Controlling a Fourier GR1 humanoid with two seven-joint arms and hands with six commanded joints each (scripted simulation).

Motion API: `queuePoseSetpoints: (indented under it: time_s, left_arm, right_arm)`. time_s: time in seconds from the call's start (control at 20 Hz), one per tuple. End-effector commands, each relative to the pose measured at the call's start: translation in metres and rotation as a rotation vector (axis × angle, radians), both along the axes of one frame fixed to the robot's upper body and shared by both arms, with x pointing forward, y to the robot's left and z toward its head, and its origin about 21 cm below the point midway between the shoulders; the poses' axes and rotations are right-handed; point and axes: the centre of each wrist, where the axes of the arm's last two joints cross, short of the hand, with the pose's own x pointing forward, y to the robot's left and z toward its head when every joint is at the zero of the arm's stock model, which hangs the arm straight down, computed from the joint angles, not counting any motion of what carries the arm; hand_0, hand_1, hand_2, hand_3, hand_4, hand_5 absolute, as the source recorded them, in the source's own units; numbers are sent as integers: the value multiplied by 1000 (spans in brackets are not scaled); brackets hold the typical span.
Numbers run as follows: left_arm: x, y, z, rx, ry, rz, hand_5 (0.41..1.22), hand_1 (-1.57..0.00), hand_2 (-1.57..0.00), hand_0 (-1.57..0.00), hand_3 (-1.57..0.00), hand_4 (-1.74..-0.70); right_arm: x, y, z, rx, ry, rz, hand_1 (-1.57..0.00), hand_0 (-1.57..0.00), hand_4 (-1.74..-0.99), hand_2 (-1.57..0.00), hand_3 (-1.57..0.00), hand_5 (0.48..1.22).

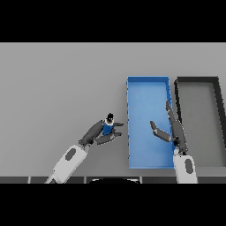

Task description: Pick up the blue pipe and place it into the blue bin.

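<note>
You had the left hand [99,133] out over the grey table [57,88], just left of the blue bin [148,84], with its arm coming in from the lower left. Its fingers and thumb were curled round the blue pipe [107,128], so you were grasping it. The pipe stood roughly upright in that grip, with its dark open end [110,117] pointing up and away from the robot, above the fingers. It sat close to the bin's left wall but outside it; whether it was lifted off the table or resting on it could not be told from the head view.

Your right hand [170,130] was over the right part of the blue bin, its arm rising from the lower edge. The fingers were stretched straight along the bin's right wall and the thumb stuck out to the left over the bin floor, so the hand was released and held nothing.

A dark grey bin [218,106] lay just beside the blue one on its right, the two nearly touching along their long sides.
</note>
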Motion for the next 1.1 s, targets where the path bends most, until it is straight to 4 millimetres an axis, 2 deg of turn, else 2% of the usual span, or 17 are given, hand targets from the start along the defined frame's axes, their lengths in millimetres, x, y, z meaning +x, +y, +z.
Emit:
queuePoseSetpoints:
  time_s: [0.0,0.35,0.4,0.6,0.8,0.9,1.05]
  left_arm:
    - [3,-3,6,-24,-18,-6,1200,-1515,-1522,-1504,-1520,-1471]
    - [4,-18,52,-84,-91,-95,1217,-1559,-1561,-1557,-1560,-1466]
    - [5,-18,57,-79,-101,-103,1217,-1562,-1563,-1560,-1563,-1466]
    - [7,-26,63,-42,-87,-118,1220,-1567,-1568,-1566,-1568,-1467]
    - [8,-27,62,-30,-76,-115,1220,-1569,-1570,-1569,-1570,-1466]
    - [8,-25,55,-13,-76,-109,1220,-1570,-1570,-1570,-1570,-1466]
    - [8,-23,58,-37,-93,-123,1220,-1570,-1571,-1570,-1571,-1467]
  right_arm:
    - [1,-3,1,-6,-1,-6,1,1,-1229,1,1,633]
    - [0,-4,3,-49,-1,-15,1,1,-1176,1,1,643]
    - [-3,-9,1,-53,-11,-18,1,1,-1170,1,1,644]
    - [-2,-7,4,-54,-22,-14,1,1,-1151,1,1,643]
    - [-37,6,-4,-46,-26,-130,1,1,-1138,1,1,643]
    - [-61,16,-5,-40,-23,-216,1,1,-1188,1,1,643]
    - [-71,21,1,-35,-35,-269,1,1,-1187,-20,1,642]
